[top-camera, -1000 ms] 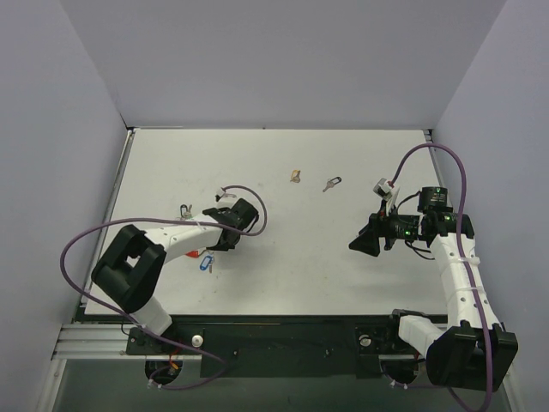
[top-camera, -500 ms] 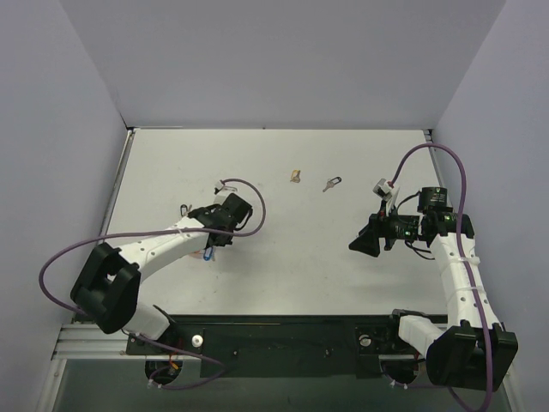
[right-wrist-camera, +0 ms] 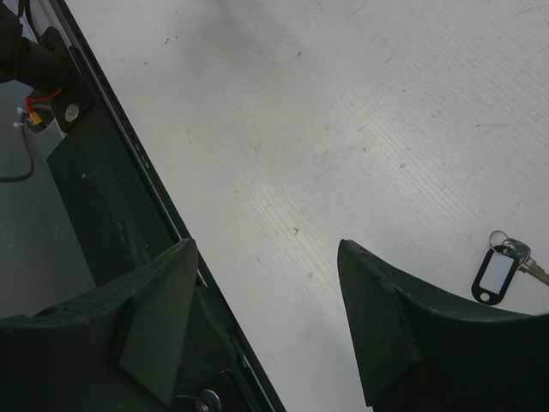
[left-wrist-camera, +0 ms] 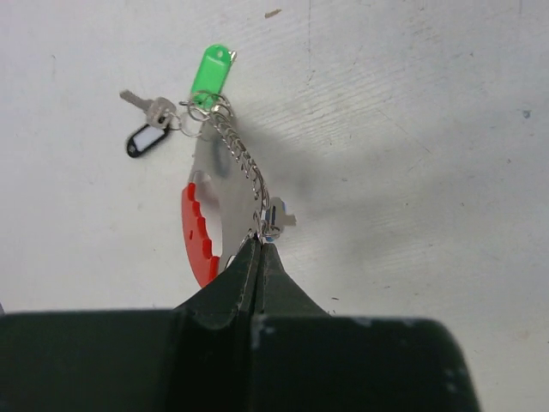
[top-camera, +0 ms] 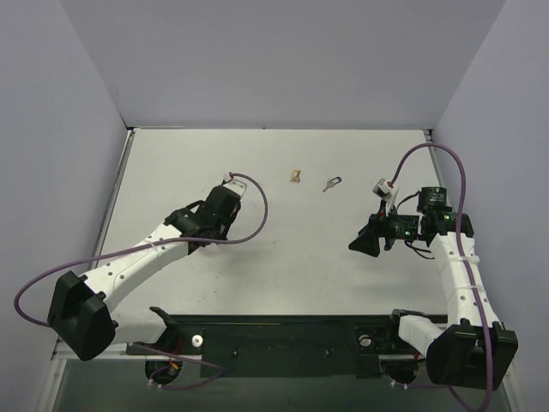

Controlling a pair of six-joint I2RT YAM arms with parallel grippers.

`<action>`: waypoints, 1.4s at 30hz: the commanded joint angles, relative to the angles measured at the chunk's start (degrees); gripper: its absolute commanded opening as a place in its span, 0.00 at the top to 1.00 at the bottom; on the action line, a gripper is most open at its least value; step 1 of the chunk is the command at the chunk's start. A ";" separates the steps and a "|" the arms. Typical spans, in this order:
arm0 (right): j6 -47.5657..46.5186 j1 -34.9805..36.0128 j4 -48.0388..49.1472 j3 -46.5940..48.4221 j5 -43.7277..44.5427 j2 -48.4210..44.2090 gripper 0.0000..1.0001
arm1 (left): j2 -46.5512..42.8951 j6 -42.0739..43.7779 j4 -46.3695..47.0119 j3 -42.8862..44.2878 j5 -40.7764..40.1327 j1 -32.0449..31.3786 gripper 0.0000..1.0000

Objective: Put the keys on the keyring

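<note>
In the left wrist view my left gripper [left-wrist-camera: 258, 246] is shut on the keyring [left-wrist-camera: 244, 172]. A thin chain, a red piece [left-wrist-camera: 196, 232] and a silver part hang from the fingertips over the white table. At the chain's far end are a green tag [left-wrist-camera: 211, 70] and a small key with a black tag [left-wrist-camera: 144, 137]; I cannot tell whether they are linked to it. In the top view the left gripper [top-camera: 210, 225] hides the bunch. A lone key [top-camera: 331, 183] lies at the far middle and also shows in the right wrist view [right-wrist-camera: 497, 270]. My right gripper [top-camera: 364, 243] is open and empty.
A small tan object [top-camera: 295, 176] lies left of the lone key. The black front rail [right-wrist-camera: 129, 146] runs along the table's near edge. Grey walls close in the table on three sides.
My left arm has swung and stretched out; its gripper moved away from the near edge with the keyring, and the blue tag no longer lies on the table. The right arm has not moved.
</note>
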 commanded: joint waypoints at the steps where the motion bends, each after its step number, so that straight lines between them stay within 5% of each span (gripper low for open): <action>1: -2.21 0.89 -1.39 1.58 -2.46 1.01 0.39 | -4.91 9.07 0.72 4.06 3.71 -0.04 1.00; 11: -16.78 14.32 -7.89 4.82 4.65 3.39 0.38 | -12.55 22.69 3.35 2.40 18.55 -0.22 1.00; 19: -33.66 22.86 -13.34 13.35 2.11 9.01 0.33 | -16.95 28.14 8.79 -2.52 28.32 0.04 1.00; 28: -36.58 33.50 -15.01 24.25 1.14 19.55 0.33 | -17.92 27.62 15.91 -6.65 34.39 0.57 1.00; 42: -37.99 33.59 -17.74 26.89 -4.13 22.46 0.36 | -19.06 21.91 38.40 -14.65 43.09 0.57 1.00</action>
